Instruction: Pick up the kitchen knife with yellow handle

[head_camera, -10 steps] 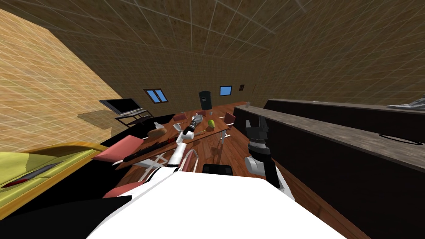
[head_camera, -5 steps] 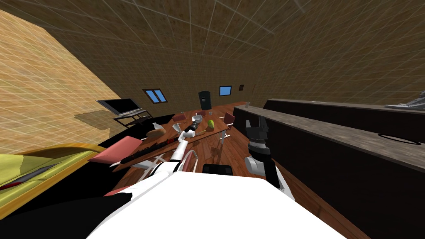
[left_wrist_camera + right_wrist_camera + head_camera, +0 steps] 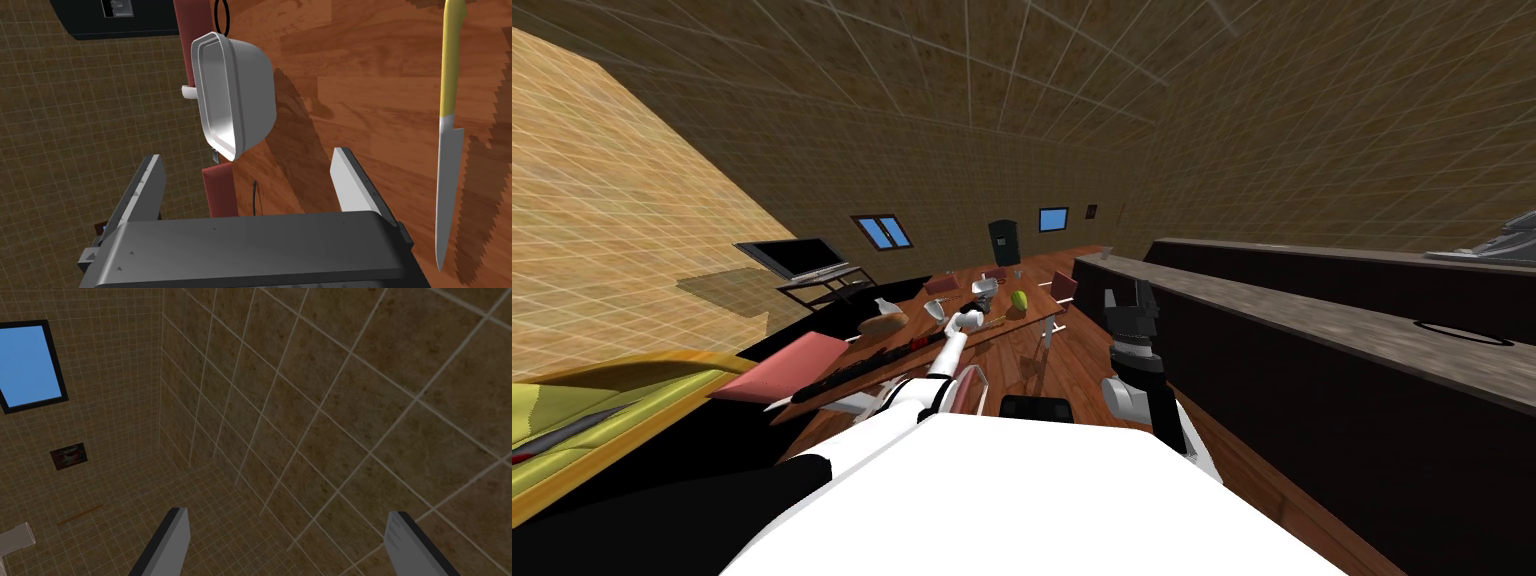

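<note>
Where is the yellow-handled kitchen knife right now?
In the left wrist view, the yellow-handled kitchen knife lies flat on the wooden table, just outside the open left gripper, on the side away from the grey oblong tub.

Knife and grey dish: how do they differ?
The knife is long and flat; the dish is deep and rounded. The knife has a yellow handle; the dish is all grey. The dish lies ahead of the left gripper; the knife off to its side. Both rest on the table.
</note>
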Controlling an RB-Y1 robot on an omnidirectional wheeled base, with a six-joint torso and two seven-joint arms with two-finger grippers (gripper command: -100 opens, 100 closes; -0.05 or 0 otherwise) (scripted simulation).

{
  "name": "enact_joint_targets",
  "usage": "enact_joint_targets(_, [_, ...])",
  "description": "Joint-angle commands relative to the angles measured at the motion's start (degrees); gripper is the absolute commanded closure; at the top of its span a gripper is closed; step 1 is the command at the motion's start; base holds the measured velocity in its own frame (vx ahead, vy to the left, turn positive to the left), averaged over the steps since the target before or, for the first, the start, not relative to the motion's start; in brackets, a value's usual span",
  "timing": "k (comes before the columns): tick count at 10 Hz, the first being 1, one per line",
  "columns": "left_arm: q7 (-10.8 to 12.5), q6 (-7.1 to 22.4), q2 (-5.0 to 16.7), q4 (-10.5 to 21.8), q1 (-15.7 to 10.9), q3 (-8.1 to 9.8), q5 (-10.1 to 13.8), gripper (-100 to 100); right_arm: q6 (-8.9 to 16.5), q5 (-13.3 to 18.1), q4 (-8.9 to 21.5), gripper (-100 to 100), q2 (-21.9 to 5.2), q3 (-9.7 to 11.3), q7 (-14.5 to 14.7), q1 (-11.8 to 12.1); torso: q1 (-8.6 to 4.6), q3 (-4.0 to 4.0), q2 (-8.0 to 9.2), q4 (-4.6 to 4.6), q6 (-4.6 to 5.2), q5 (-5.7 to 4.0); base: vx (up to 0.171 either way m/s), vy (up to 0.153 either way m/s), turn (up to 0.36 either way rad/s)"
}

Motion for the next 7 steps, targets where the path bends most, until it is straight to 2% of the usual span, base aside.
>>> enact_joint_targets(1, [0.33, 2.85, 0.37, 2.86, -0.84, 0.12, 0.8, -100, 0.0, 0.0, 0.0, 0, 0.0, 0.0, 0.0, 0.0, 0.0, 0.0, 0.0, 0.0, 0.0, 0.0, 0.04, 0.011, -0.021])
enact_joint_targets(2, [0.96, 4.24, 0.69, 4.87, -2.52, 0.47, 1.79, -100, 0.0, 0.0, 0.0, 0, 0.0, 0.0, 0.0, 0.0, 0.01, 0.0, 0.01, -0.01, -0.01, 0.01, 0.054, 0.017, -0.037])
enact_joint_targets(3, [0.96, 5.65, 0.69, 6.4, -2.52, 0.47, 1.79, -100, 0.0, 0.0, 0.0, 0, 0.0, 0.0, 0.0, 0.0, 0.04, -0.02, -0.04, -0.01, 0.0, 0.01, 0.045, 0.012, -0.024])
enact_joint_targets(4, [1.57, 7.32, 1.06, 8.04, -4.05, 0.83, 2.76, -100, 0.0, 0.0, 0.0, 0, 0.0, 0.0, 0.0, 0.0, 0.03, -0.01, -0.01, -0.01, -0.02, 0.01, 0.052, 0.012, -0.04])
enact_joint_targets(7, [2.16, 12.1, 1.46, 13.08, -5.43, 1.19, 3.71, -100, 0.0, 0.0, 0.0, 0, 0.0, 0.0, 0.0, 0.0, 0.05, -0.02, -0.04, -0.01, -0.01, 0.01, 0.048, 0.018, -0.035])
